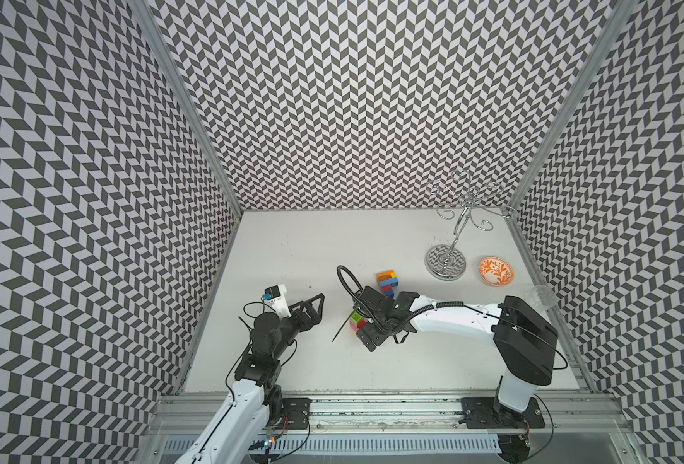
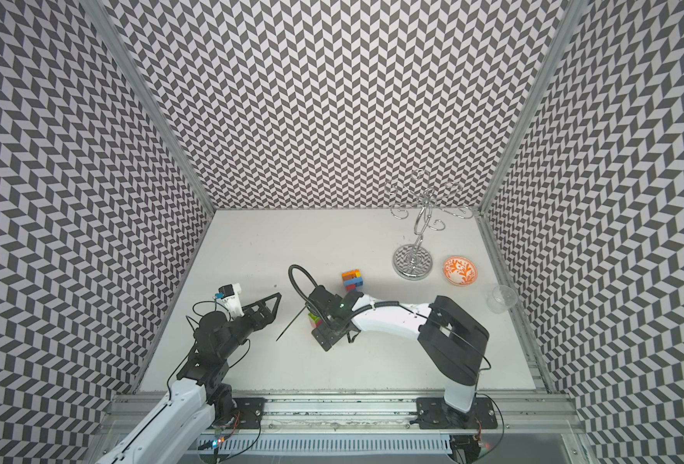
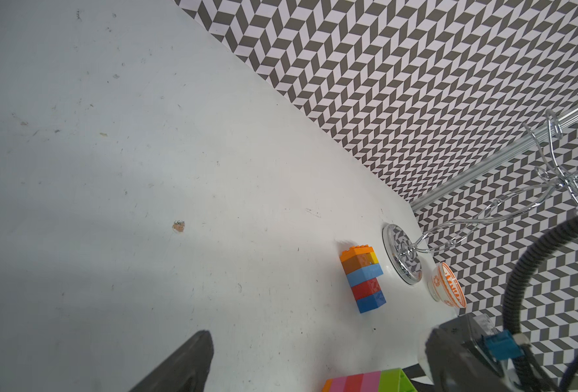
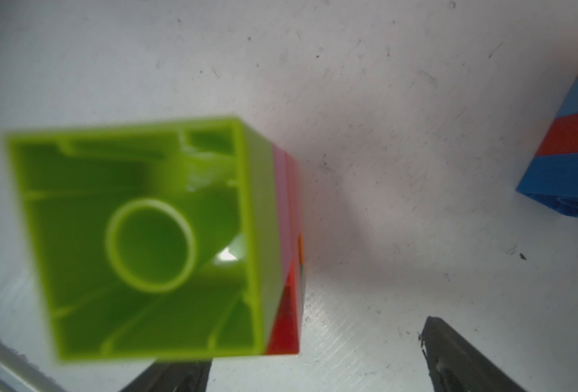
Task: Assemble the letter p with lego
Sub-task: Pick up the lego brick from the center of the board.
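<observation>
One lego stack (image 1: 387, 283) in orange, brown, light blue, red and blue, with a yellow piece, lies mid-table in both top views (image 2: 351, 280). A second stack (image 1: 356, 321) of lime, pink, red and orange bricks stands upright. Its hollow lime underside (image 4: 145, 237) faces the right wrist camera. My right gripper (image 1: 366, 319) is open around it. The stack sits close to one finger (image 4: 172, 376) and a wide gap separates it from the other finger (image 4: 457, 359). My left gripper (image 1: 319, 309) is open and empty, left of that stack.
A thin dark stick (image 1: 342, 327) juts out from the right gripper. A chrome hook stand (image 1: 447, 261), an orange-patterned bowl (image 1: 495, 271) and a clear cup (image 1: 541, 297) are at the right rear. Patterned walls enclose three sides.
</observation>
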### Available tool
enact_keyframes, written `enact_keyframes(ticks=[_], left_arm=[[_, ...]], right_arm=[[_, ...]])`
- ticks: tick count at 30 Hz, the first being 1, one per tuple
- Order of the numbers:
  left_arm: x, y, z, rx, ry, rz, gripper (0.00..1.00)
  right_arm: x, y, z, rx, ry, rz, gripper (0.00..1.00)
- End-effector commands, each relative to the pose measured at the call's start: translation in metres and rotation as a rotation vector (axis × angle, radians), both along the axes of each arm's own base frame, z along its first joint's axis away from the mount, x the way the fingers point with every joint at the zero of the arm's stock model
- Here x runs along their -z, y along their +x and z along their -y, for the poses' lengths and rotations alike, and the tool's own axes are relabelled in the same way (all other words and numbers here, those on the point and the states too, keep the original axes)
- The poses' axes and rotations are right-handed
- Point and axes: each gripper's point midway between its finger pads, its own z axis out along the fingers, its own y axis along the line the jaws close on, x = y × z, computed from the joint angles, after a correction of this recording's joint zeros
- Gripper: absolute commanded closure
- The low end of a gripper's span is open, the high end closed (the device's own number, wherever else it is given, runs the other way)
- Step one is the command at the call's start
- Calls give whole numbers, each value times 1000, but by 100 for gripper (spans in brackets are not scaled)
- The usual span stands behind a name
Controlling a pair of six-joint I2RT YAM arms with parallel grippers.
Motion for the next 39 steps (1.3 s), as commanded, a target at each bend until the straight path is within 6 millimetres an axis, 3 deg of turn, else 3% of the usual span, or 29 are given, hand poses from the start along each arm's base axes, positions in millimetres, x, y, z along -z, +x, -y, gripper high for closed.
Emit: enact_keyframes(ticks=[1,14,17,21,26,29,33,39], left_arm=[[-4,1,-1,-1,-1,25,0],[-7,-1,0,7,-5,35,0],[-4,-1,4,29,-14,28,0],[6,3,13,75,-18,-23,0],[15,3,20,114,-35,-60,0],[17,3,20,115,-36,-67,0],[17,3,18,102,-31,-70,0],[14,1,8,52,-21,-53,0]], right_arm=[[-11,27,-2,97,24,134,1],[-21,62,45,236,-12,174,1],[-46,55,37,220,82,161,1],[-99,56,25,252,246,187,1],[-130,60,-4,216,349,81,1],[-122,63,-17,170,287,-45,1],[-92,65,-28,144,166,-189,1],[-54,70,-27,175,-1,-261,2]])
